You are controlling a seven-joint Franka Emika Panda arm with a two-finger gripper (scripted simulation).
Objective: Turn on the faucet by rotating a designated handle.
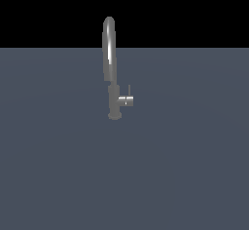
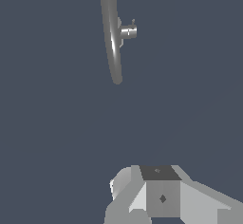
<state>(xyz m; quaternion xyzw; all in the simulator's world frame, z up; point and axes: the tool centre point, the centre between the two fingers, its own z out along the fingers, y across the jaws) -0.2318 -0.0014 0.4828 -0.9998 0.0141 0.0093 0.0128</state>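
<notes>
Here, my gripper (image 2: 161, 194), aperture indiscernible and holding nothing, should approach the handle (image 2: 128, 31) ahead, avoiding the faucet (image 2: 111, 38) spout.

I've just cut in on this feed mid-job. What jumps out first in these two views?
The faucet stands alone on the flat grey surface, its narrow arched spout rising above the horizon into black. The handle, a short stub with a thin pin, sticks out near the base toward the exterior view's right. In the wrist view the gripper shows only partly at the frame edge, well apart from the faucet.
</notes>
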